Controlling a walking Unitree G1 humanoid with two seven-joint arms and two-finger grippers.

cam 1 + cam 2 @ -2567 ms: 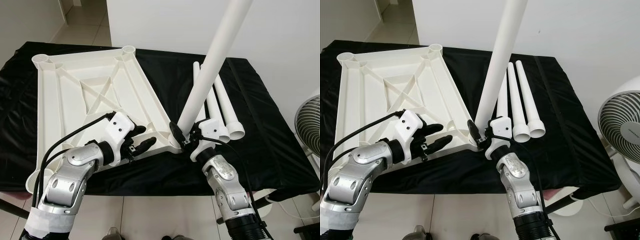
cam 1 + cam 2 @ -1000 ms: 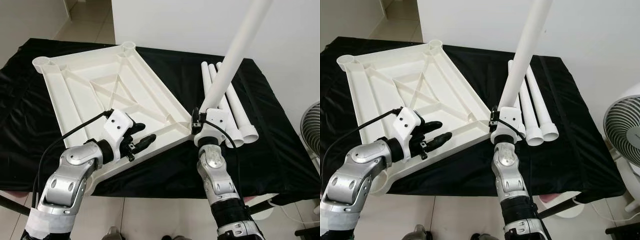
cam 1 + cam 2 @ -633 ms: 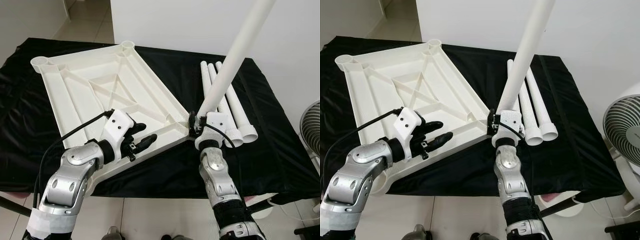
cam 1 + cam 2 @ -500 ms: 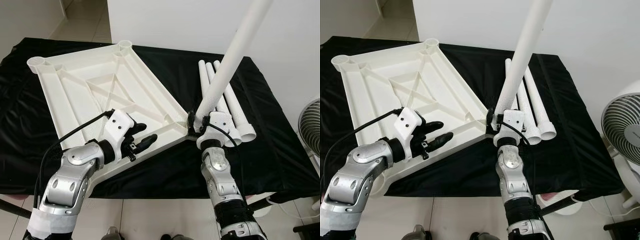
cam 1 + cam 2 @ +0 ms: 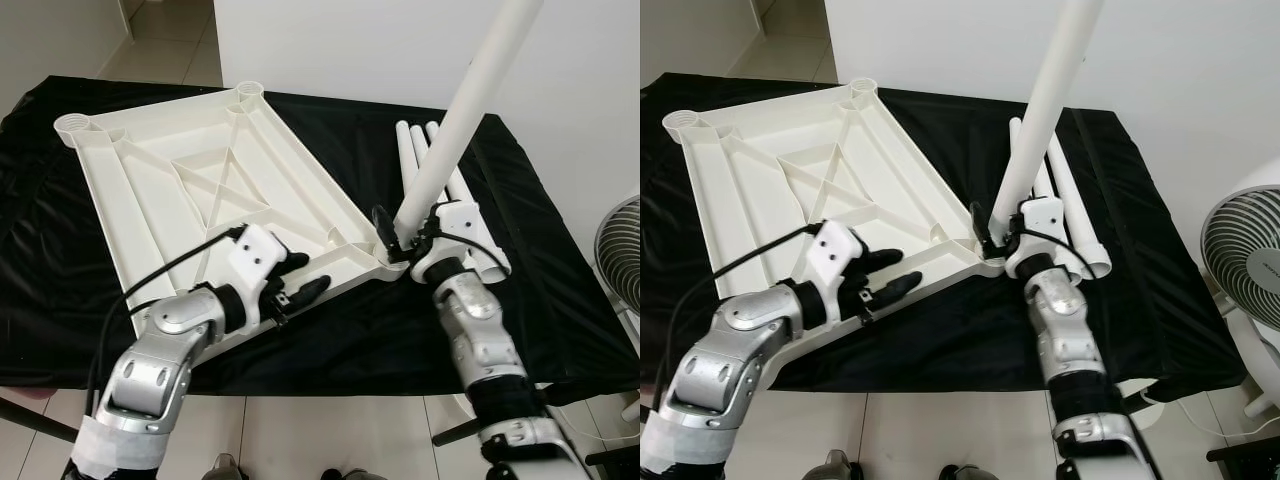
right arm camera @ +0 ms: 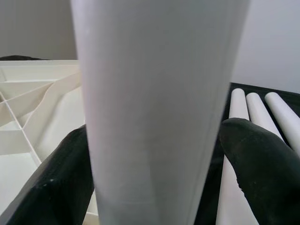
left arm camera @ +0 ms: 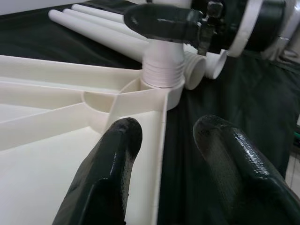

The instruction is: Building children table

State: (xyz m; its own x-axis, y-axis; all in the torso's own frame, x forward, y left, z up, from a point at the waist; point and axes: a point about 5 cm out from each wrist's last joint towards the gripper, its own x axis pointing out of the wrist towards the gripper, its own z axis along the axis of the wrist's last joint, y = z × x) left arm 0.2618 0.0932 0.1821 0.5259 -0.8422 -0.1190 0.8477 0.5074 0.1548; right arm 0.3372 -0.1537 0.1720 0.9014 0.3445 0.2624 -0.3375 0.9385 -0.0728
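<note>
The white table top [image 5: 130,200] lies upside down on a black-draped table. A long white leg [image 5: 470,100] stands tilted, its threaded end in the near right corner socket [image 7: 161,86]. My right gripper [image 5: 405,235] is open around the leg just above the socket, one black finger on each side [image 6: 56,187]. My left gripper [image 5: 305,275] is at the table top's near edge, left of that corner. It is open, with its fingers [image 7: 108,164] straddling the rim, one inside and one over the cloth.
Three spare white legs [image 5: 1075,225] lie side by side on the black cloth [image 5: 560,280], right of the tilted leg. A white fan [image 5: 1245,260] stands off the table's right end. A white wall rises behind; tiled floor lies in front.
My right forearm has swung out to the right around the leg, which stays in the corner socket. My left gripper has slid right along the near rim.
</note>
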